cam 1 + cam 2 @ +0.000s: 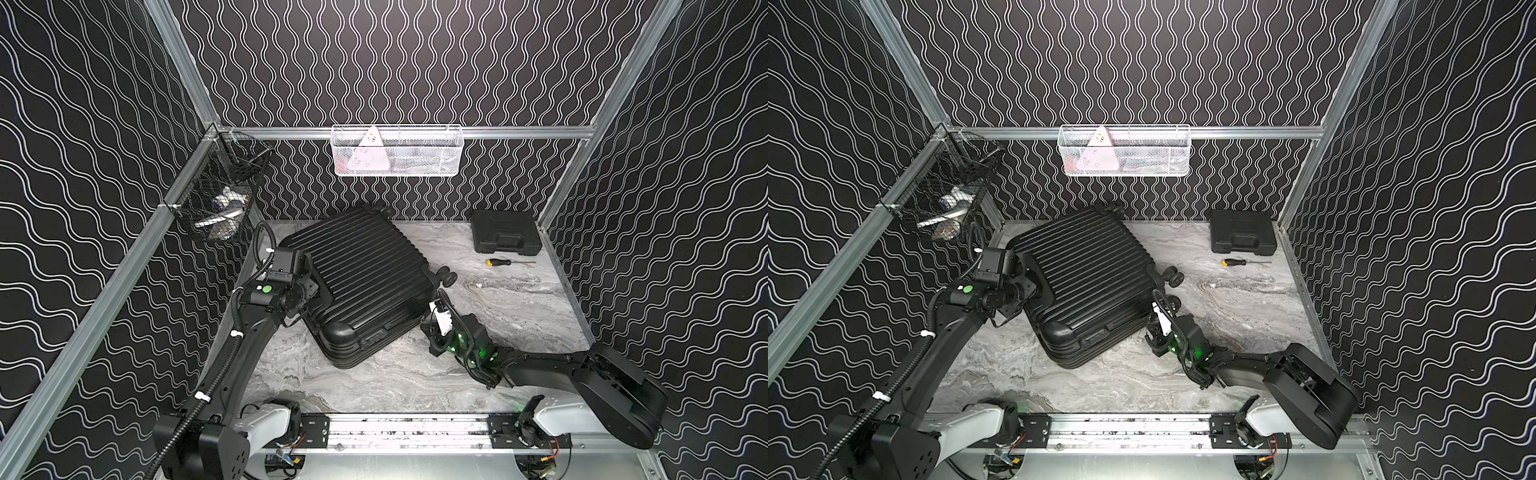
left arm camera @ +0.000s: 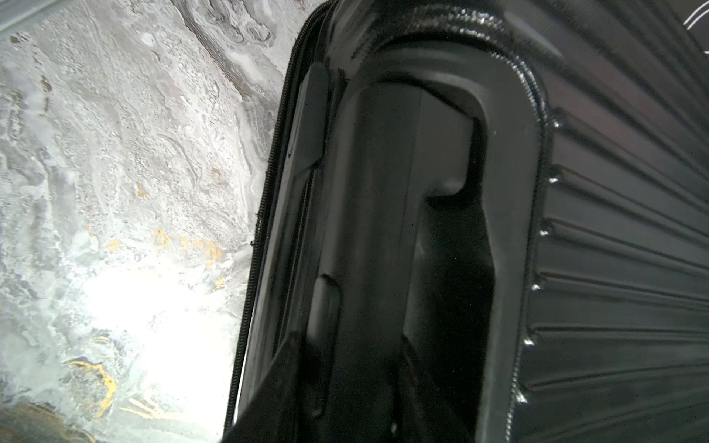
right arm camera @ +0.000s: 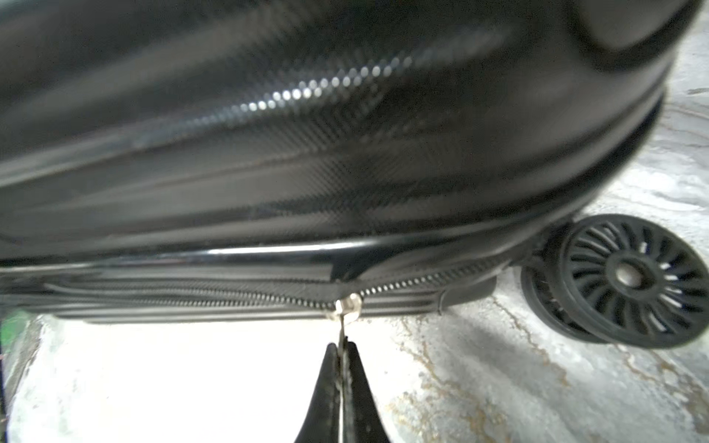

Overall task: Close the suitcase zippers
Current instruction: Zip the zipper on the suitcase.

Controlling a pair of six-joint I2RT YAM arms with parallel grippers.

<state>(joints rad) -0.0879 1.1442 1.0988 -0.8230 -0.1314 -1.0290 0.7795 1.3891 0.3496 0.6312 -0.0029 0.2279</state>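
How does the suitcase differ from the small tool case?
The suitcase is far larger than the tool case. The suitcase is ribbed and wheeled; the tool case is flat with a moulded handle. The suitcase lies askew, the tool case square to the back wall. Both are black.

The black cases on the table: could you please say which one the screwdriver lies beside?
The small flat black moulded tool case, not the big ribbed black suitcase; the yellow-tipped screwdriver lies before it.

Ribbed suitcase (image 1: pixel 365 270) is black, zipper pull (image 3: pixel 345 307) silvery, table (image 1: pixel 519 316) marbled grey.
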